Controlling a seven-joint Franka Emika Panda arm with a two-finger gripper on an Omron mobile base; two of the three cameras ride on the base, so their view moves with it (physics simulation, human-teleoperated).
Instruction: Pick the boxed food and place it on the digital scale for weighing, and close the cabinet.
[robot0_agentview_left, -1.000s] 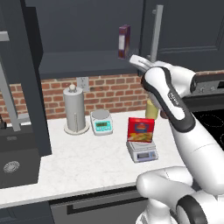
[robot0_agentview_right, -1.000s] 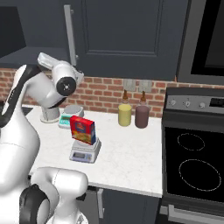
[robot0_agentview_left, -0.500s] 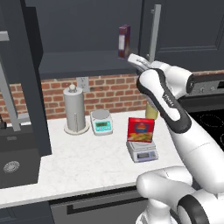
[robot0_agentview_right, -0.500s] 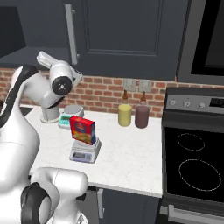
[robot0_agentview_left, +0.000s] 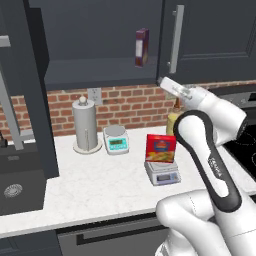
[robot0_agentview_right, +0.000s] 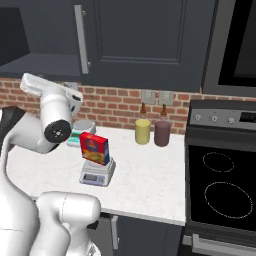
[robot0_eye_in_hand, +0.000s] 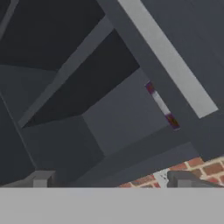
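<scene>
White counter below the cabinet, left door open; boxed food upright on digital scale; gripper raised, jaws wide apart, empty.

Glossy white rounded arm segments, bulbous at the elbows, with dark grey joint bands and a round dark cap; hand fingertips are small, blocky, dark grey.

Open dark cabinet interior seen at a tilt; long silver bar handle runs diagonally on the door; narrow purple box stands inside on the shelf; brick wall below; pincer fingertips wide apart.
</scene>
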